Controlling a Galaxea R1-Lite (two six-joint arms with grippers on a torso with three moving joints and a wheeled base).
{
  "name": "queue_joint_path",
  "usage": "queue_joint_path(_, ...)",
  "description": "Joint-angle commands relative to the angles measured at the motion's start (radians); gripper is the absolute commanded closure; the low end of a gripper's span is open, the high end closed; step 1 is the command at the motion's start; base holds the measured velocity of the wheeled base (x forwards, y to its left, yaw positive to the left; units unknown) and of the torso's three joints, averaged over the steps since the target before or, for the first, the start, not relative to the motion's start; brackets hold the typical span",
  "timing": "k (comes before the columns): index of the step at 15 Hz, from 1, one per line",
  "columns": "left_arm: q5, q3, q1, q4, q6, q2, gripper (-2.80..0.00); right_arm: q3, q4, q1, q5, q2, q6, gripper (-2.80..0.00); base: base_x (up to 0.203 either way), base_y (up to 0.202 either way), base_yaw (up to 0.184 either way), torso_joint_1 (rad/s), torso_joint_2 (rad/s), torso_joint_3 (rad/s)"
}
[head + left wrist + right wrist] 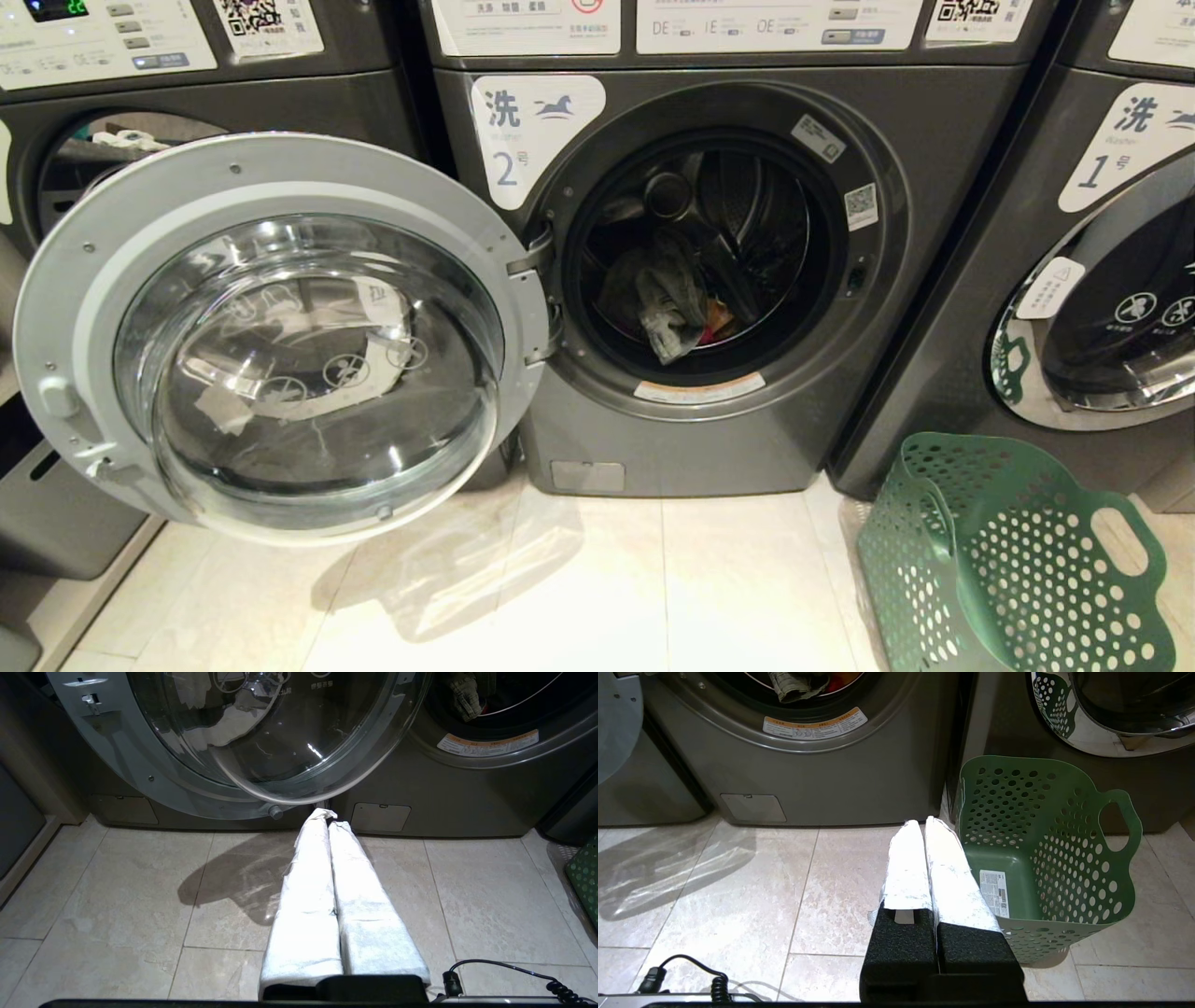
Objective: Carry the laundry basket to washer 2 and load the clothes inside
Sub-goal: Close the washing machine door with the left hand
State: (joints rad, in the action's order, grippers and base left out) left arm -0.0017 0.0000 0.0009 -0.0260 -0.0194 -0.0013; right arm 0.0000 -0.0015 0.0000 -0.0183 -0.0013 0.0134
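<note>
Pale stone floor tiles [579, 597] run up to a row of dark grey machines. Washer 2 [709, 439] stands with its door [280, 336] swung wide and the clothes [672, 299] in the drum. The laundry basket [1008, 560] sits empty before washer 1 [1102, 280]. The left claw [327, 821] and right claw [922, 826] hang low, each pressed together and holding nothing.

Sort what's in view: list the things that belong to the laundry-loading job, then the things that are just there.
Belongs to the job:
- washer 2, its door swung open
- the clothes, inside its drum
- the laundry basket, empty on the floor in front of washer 1
- left gripper and right gripper, both shut, holding nothing

Just there:
- washer 1, door closed
- third machine behind the open door
</note>
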Motion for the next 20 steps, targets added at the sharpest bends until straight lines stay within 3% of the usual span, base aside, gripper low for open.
queue_joint_path(1, -0.001, 0.011, 0.001, -0.002, 0.007, 0.001, 0.00, 0.000, -0.002, 0.000, 0.000, 0.001, 0.000, 0.00, 0.000, 0.000, 0.000, 0.000, 0.00, 0.000)
queue_joint_path(4, -0.005, -0.055, 0.001, -0.026, 0.085, 0.001, 0.00, 0.000, -0.002, 0.000, 0.000, 0.001, 0.000, 0.00, 0.000, 0.000, 0.000, 0.000, 0.00, 0.000)
queue_joint_path(7, -0.041, -0.388, 0.000, 0.002, 0.093, 0.126, 0.00, 0.000, -0.002, 0.000, 0.001, 0.001, -0.002, 0.00, 0.000, 0.000, 0.000, 0.000, 0.00, 0.000)
queue_joint_path(12, -0.046, -0.923, 0.002, 0.040, 0.062, 0.824, 0.00, -0.005, 0.006, 0.000, -0.002, 0.001, -0.009, 0.00, 0.000, 0.000, 0.000, 0.000, 0.00, 0.000)
queue_joint_path(14, -0.041, -1.072, 0.014, 0.046, 0.046, 1.073, 0.00, -0.002, 0.002, 0.000, -0.002, 0.001, -0.007, 0.00, 0.000, 0.000, 0.000, 0.000, 0.00, 0.000)
queue_joint_path(16, -0.039, -1.171, 0.058, 0.034, 0.029, 1.278, 0.00, -0.002, 0.000, 0.000, -0.002, 0.001, -0.001, 0.00, 0.000, 0.000, 0.000, 0.000, 0.00, 0.000)
queue_joint_path(20, -0.045, -1.350, 0.237, -0.058, 0.012, 1.562, 0.00, -0.002, 0.000, 0.000, -0.003, 0.001, 0.005, 0.00, 0.000, 0.000, 0.000, 0.000, 0.00, 0.000)
